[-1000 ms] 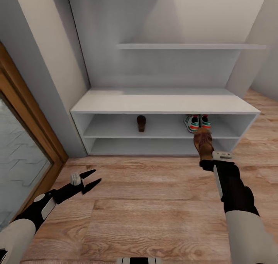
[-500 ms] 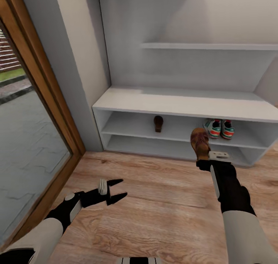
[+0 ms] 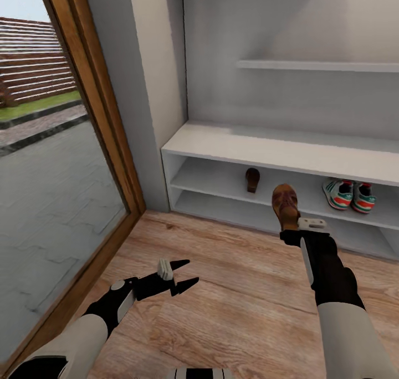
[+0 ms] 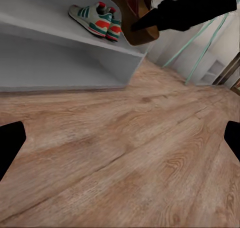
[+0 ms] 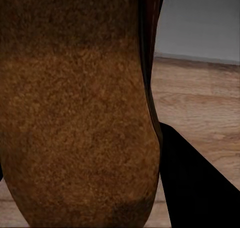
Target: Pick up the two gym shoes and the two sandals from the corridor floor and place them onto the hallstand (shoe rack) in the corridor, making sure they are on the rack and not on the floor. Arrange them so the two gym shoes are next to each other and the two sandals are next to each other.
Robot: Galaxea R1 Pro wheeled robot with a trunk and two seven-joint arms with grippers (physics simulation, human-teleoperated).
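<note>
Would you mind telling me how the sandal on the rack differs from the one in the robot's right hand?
The sandal on the shelf rests on the hallstand's upper open shelf; the held sandal is off the floor, gripped by the right hand. The shelved one looks darker in shadow; the held one looks lighter brown. Both are brown leather sandals.

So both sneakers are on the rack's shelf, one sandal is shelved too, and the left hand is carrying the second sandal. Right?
Not quite: the right hand carries the second sandal, as the head view shows. The left hand is open and holds nothing. Both sneakers and the other sandal sit on the rack shelf.
</note>
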